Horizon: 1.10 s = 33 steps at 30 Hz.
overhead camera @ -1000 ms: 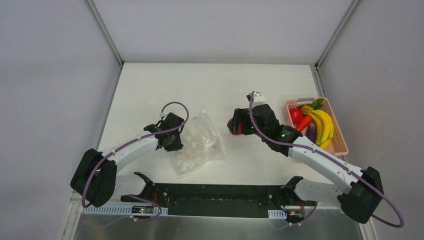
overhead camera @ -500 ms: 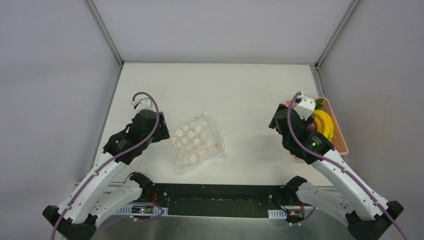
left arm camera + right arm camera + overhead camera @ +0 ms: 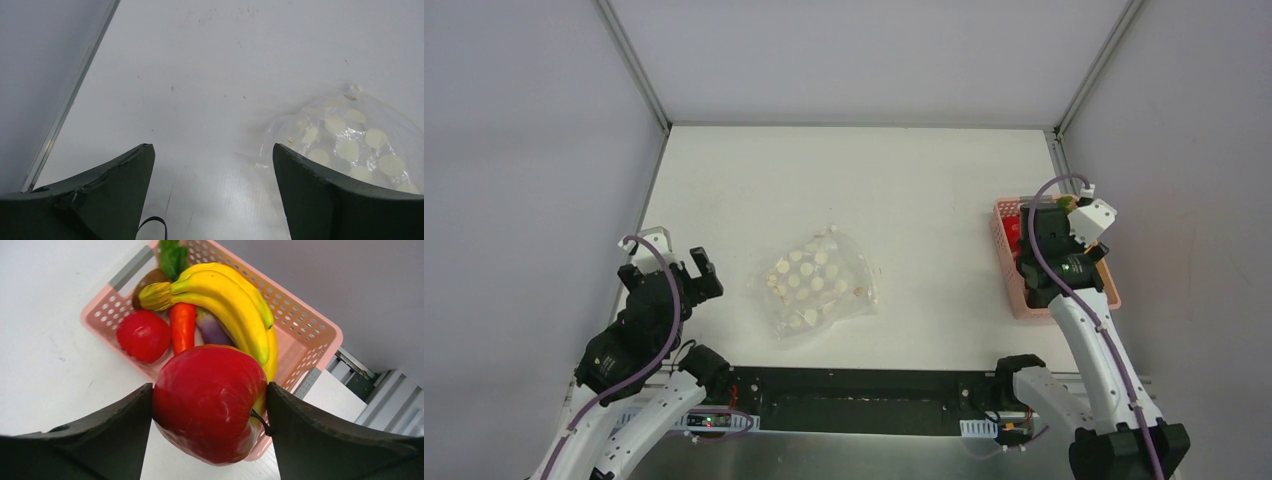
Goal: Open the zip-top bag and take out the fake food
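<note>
Centrally on the tabletop (image 3: 924,180) lies the bag (image 3: 816,285), flat: likely light, limp, slippery film, best pinched at its mouth edge. Right of it, the basket (image 3: 1007,252) holds bananas (image 3: 225,300). Above the basket, the right hand (image 3: 207,390) is clamped on a rigid, glossy apple (image 3: 210,405); the left hand (image 3: 211,146) is spread apart, empty.

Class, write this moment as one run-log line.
left pincer: open, empty | right pincer: shut on apple, over pink basket | zip-top bag: lying on table
</note>
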### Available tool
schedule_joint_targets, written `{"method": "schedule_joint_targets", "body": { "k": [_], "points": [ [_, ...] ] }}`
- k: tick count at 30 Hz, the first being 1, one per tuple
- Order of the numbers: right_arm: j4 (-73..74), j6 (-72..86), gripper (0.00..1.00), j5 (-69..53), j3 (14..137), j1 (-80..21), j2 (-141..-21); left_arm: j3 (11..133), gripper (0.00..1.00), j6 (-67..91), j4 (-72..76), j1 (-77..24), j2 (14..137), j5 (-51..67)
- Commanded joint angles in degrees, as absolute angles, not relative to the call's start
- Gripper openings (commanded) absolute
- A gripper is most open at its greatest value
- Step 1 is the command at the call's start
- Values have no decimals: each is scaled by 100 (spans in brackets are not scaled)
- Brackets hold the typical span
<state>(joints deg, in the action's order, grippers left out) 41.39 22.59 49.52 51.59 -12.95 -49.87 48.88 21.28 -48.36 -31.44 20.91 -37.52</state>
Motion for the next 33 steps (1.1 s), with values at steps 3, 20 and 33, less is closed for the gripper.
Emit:
{"method": "schedule_joint_targets", "body": {
  "k": [3,20,33],
  "points": [
    [3316,2285,63,3834,4856,-201,-5525,4513,99,1983,-4716,-3125,1626,-4427],
    [3512,2459,100,3585,4939,141,-5056,4552,99,1947,-4816,-3111,1768,-4686],
    [3124,1381,100,4596,5289,-279,-2560,4524,99,1887,-4722,-3103,1236,-5164]
  ]
}}
